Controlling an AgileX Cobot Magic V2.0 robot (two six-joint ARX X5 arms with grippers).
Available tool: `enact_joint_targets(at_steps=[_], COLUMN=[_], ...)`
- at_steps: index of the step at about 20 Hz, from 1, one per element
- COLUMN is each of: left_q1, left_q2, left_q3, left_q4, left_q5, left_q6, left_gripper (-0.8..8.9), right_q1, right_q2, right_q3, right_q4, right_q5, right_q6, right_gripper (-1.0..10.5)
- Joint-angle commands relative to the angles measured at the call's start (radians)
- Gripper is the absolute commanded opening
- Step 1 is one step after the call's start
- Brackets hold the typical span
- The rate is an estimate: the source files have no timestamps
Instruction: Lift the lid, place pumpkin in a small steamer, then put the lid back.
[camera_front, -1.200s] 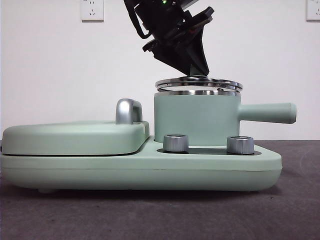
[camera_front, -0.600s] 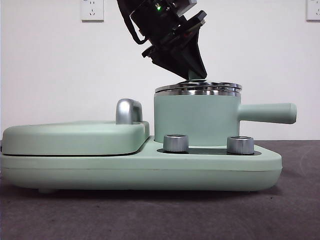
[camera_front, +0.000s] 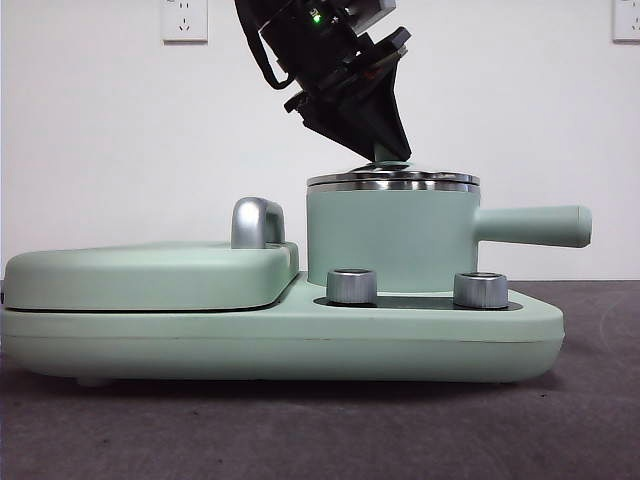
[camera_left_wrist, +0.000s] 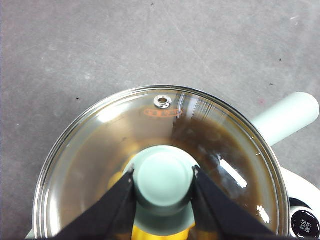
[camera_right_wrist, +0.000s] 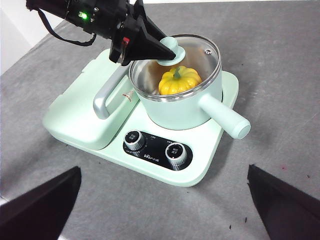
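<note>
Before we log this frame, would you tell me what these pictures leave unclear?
- Front view: the pumpkin is hidden by the steamer wall.
- Left wrist view: the lid is cut off by the bottom edge; the pumpkin shows only as yellow patches behind the knob and left tool.
- Right wrist view: dial markings too small to read.

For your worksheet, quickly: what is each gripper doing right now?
Left gripper: shut on the lid by its knob, atop the small steamer.
Right gripper: open, holding nothing, away from the steamer.
</note>
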Motion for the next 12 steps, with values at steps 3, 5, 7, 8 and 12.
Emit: enact_joint_targets(at_steps=[3, 5, 7, 8, 12], left_q1=[-0.010, -0.010, -0.010, -0.008, -0.006], left_q2=[0.013, -0.022, -0.081, -0.121, -0.292], left_q3=[0.034, 0.052, 0.074, 0.078, 0.071], left_q4=[0.000, -0.004, -0.070, -0.133, -0.415], left_q5=[-0.010, -0.010, -0.010, -0.010, 0.066], left_q6=[-0.064, -0.074, -0.100, -0.115, -0.191], left_gripper=[4.57, 5.46, 5.45, 5.45, 5.31], right_q1=[0.009, 0.009, 0.009, 0.009, 0.009], right_q2=[0.004, 0.004, 0.004, 0.004, 0.005], right_q3=[0.010, 0.010, 0.010, 0.010, 0.010], right_q4=[0.010, 0.010, 0.010, 0.010, 0.010], right_q5=[0.003, 0.003, 0.003, 0.000, -0.008], right_q6=[0.010, 0.010, 0.010, 0.010, 0.004], right_gripper=[6.0, 6.0, 6.0, 6.0, 6.0])
